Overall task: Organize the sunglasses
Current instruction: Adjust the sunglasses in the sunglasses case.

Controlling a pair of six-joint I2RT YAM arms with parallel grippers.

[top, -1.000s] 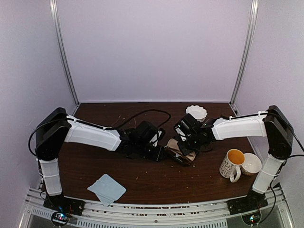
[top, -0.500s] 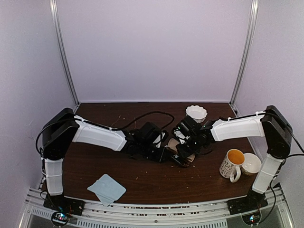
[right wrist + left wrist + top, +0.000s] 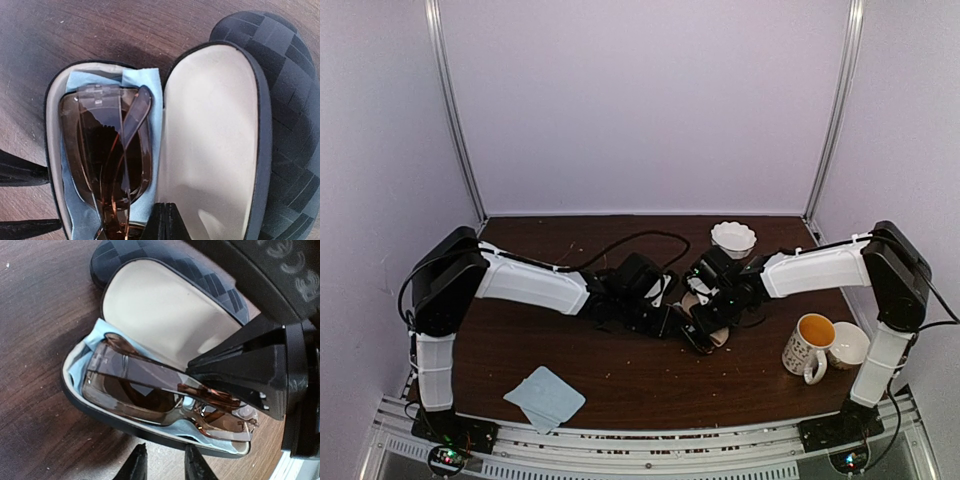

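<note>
A pair of sunglasses (image 3: 150,395) with brown tinted lenses and folded arms lies in the lower half of an open black glasses case (image 3: 165,310) with cream lining, on a light-blue cloth (image 3: 95,340). In the right wrist view the sunglasses (image 3: 107,155) fill the left half of the case (image 3: 215,135). My left gripper (image 3: 165,467) is just outside the case's front rim, its fingertips a little apart with only table between them. My right gripper (image 3: 165,222) is shut, its tips at the near end of the case where the two halves meet. In the top view both grippers meet over the case (image 3: 712,335).
A second light-blue cloth (image 3: 544,397) lies near the front left. A yellow-lined mug (image 3: 807,345) and a bowl (image 3: 848,345) stand at the right, beside the right arm. A white fluted bowl (image 3: 733,238) sits at the back. A black cable loops behind the left arm.
The left arm has reached further right, bringing its gripper up to the case. The right gripper has shifted slightly left and down over the case. Both grippers' openings look unchanged.
</note>
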